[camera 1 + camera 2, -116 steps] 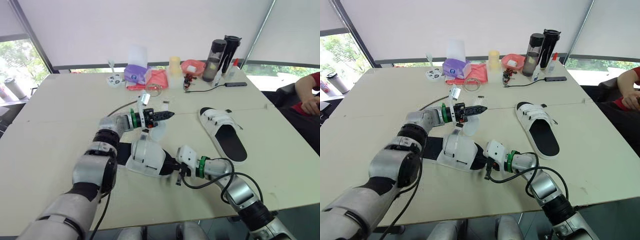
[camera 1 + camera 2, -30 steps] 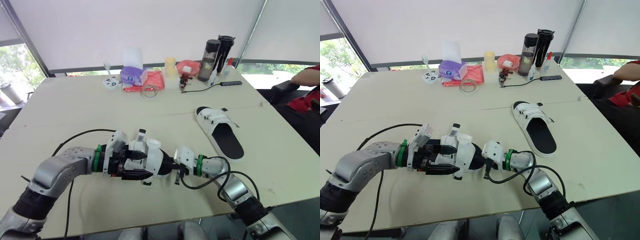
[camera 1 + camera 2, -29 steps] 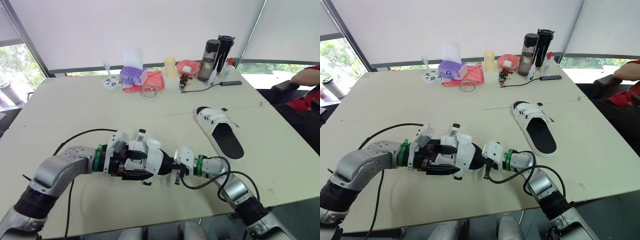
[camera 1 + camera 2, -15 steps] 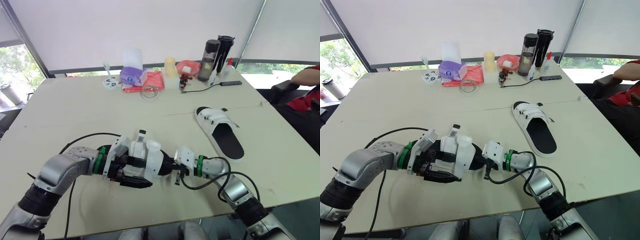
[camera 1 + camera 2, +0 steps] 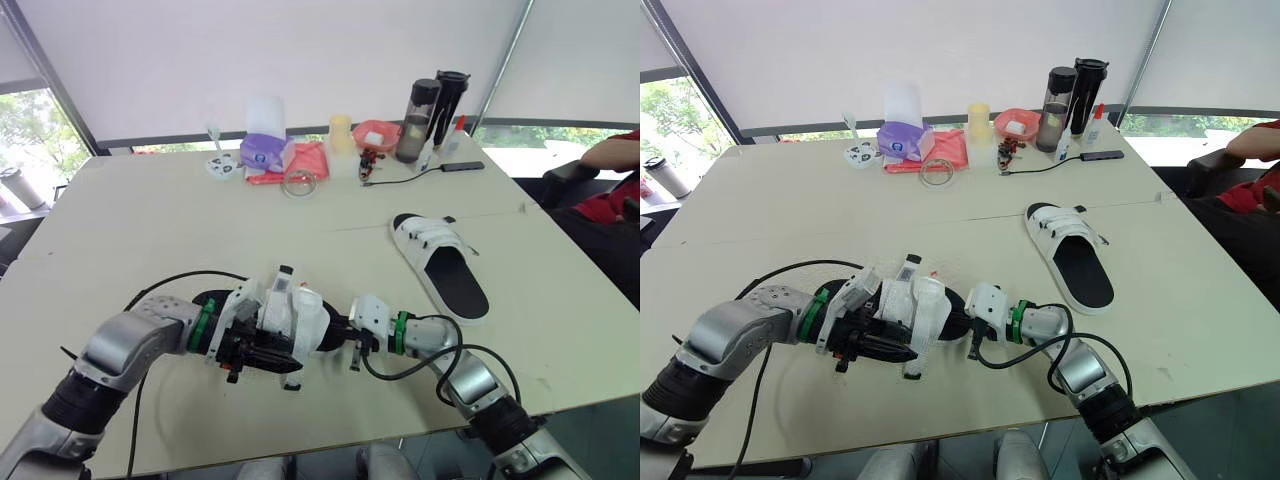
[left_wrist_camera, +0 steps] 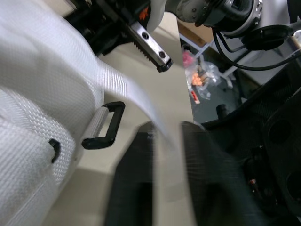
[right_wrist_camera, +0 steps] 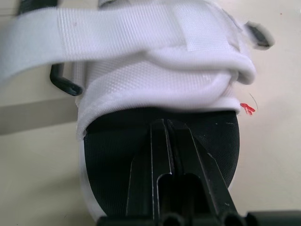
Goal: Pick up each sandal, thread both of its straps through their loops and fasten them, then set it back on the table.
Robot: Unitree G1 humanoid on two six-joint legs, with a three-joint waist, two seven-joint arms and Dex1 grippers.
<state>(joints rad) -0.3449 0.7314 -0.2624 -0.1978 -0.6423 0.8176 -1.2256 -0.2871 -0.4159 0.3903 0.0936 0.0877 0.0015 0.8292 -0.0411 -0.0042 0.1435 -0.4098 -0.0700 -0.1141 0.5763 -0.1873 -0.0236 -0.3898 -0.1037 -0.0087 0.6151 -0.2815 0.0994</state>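
Observation:
A white sandal [image 5: 305, 318] with a black sole lies at the table's near middle. My right gripper [image 5: 340, 329] is shut on the edge of its sole [image 7: 164, 141]. My left gripper [image 5: 280, 355] sits at the sandal's near left side. A loose white strap [image 6: 117, 80] runs between its fingers [image 6: 136, 188], past a black loop [image 6: 106, 125]. The strap's end [image 5: 915, 355] hangs over the sandal's near side. The second white sandal [image 5: 440, 265], straps across its top, lies flat to the right.
Bottles [image 5: 425, 105], a purple pouch [image 5: 265, 150], red cloth [image 5: 312, 158], a pink bowl [image 5: 378, 132] and a cable [image 5: 420, 170] crowd the table's far edge. A person's red sleeve [image 5: 610, 155] shows at the right. The table's front edge [image 5: 330, 435] is close.
My left gripper has slid in against the sandal's near side and is closing around the strap, which now hangs down over that side. The right gripper has kept its hold.

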